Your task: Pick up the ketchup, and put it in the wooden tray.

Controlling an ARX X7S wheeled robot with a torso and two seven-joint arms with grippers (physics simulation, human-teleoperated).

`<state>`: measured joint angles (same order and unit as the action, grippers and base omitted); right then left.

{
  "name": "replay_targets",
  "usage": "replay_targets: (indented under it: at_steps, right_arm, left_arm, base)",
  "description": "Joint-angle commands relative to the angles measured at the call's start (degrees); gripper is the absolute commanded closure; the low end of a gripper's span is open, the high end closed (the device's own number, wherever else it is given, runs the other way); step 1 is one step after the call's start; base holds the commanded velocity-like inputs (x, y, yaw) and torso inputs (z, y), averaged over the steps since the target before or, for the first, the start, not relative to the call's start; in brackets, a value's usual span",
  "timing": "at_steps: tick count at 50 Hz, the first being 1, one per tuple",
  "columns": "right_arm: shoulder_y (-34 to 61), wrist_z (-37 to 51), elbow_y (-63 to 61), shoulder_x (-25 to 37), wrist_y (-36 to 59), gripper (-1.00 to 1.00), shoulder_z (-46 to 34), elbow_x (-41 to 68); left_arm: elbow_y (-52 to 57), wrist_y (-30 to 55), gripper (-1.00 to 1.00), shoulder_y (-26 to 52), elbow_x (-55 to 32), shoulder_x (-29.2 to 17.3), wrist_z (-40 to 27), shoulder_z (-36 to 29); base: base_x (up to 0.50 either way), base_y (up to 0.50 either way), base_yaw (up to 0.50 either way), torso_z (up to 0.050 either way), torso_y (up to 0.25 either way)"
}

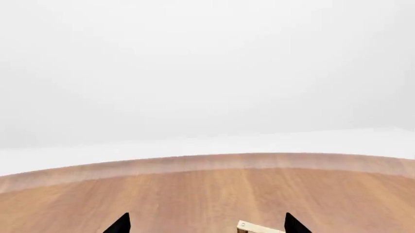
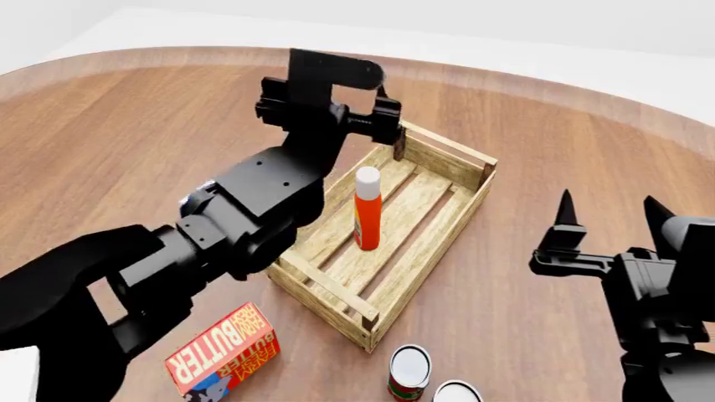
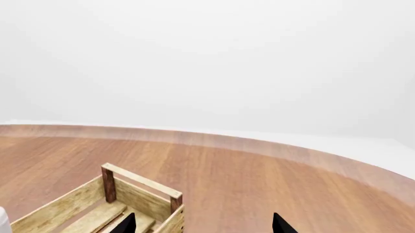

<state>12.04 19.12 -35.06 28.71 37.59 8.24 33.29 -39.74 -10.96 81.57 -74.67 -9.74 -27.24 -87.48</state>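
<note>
The ketchup (image 2: 367,209), an orange-red bottle with a white cap, stands upright inside the wooden tray (image 2: 447,226) near its middle. My left gripper (image 2: 386,126) hangs open above the tray's far end, apart from the bottle. In the left wrist view the left gripper (image 1: 207,225) shows only its two black fingertips spread wide, with one corner of the tray (image 1: 256,227) between them. My right gripper (image 2: 611,213) stands open to the right of the tray, with nothing in it. In the right wrist view the right gripper (image 3: 203,225) sits beside the tray, whose corner (image 3: 139,194) shows at the lower left.
A red-orange butter box (image 2: 223,347) lies near the tray's near left corner. Two small cans (image 2: 410,373) (image 2: 456,392) stand just in front of the tray. The round wooden table's edge (image 2: 581,92) curves behind.
</note>
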Motion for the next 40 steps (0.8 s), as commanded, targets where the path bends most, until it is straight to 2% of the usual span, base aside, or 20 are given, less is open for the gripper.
replay_targets:
  at_steps: [1,9,13,22,32,40]
  right_arm:
    - [-0.04,0.62,-0.45,-0.79,-1.08,-1.0,-0.76,-0.6]
    - [-4.09,2.19,-6.97,0.58,1.1,-1.0,1.83,1.66]
    - [-5.84,3.19,-10.64,1.1,2.67,-1.0,1.89,2.56]
    - [-9.72,6.07,-17.99,0.69,4.67,-1.0,-0.89,2.09]
    - [-14.14,9.82,-24.54,0.28,4.86,-1.0,-3.86,0.71]
    - [-15.24,21.59,-24.79,8.98,-3.62,-1.0,-13.01,4.19]
  left_arm:
    - [23.17,-5.11,-1.0,-1.3,0.76,-16.36,-9.41,0.66]
    - [37.13,-8.84,-1.0,-5.01,1.67,-28.48,-16.01,1.51]
    - [45.09,-11.49,-1.0,-8.29,3.75,-36.14,-20.93,1.3]
    - [55.7,-17.84,-1.0,-16.37,9.26,-48.04,-28.55,0.01]
    - [61.17,-23.77,-1.0,-22.59,14.02,-55.38,-31.54,-1.22]
    - [61.68,-28.74,-1.0,-27.62,17.91,-59.01,-33.67,-2.3]
  base:
    - [0.0,0.0,0.0,0.0,0.0]
    - [0.0,0.0,0.0,0.0,0.0]
    - [0.0,0.0,0.0,0.0,0.0]
    - [0.0,0.0,0.0,0.0,0.0]
    - [0.0,0.0,0.0,0.0,0.0]
    - [0.0,0.0,0.0,0.0,0.0]
